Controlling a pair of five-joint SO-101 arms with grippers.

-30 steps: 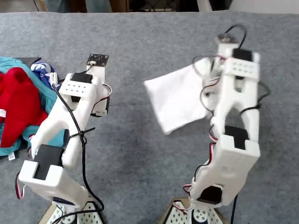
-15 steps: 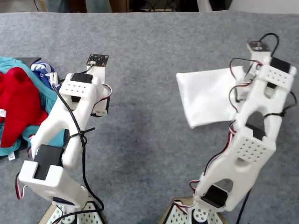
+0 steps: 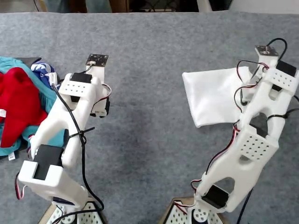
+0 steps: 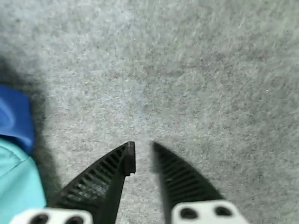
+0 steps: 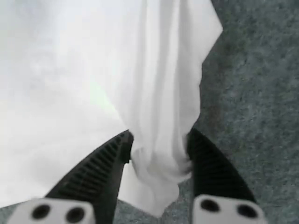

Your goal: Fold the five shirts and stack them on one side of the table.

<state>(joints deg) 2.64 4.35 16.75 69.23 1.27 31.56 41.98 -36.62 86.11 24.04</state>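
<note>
The table (image 3: pixel 149 60) lies open centrally; a shirt pile (image 3: pixel 18 107) blocks its left edge, a white shirt (image 3: pixel 210 95) its right.

I am seeing a grey felt table (image 3: pixel 149 42) that is spreading under everything. Just behind the table's far edge, brown wooden furniture (image 3: pixel 119 5) is standing.

Robot lab bench: grey felt table (image 3: pixel 149 42), two mounted arms (image 3: pixel 70 112).
</note>
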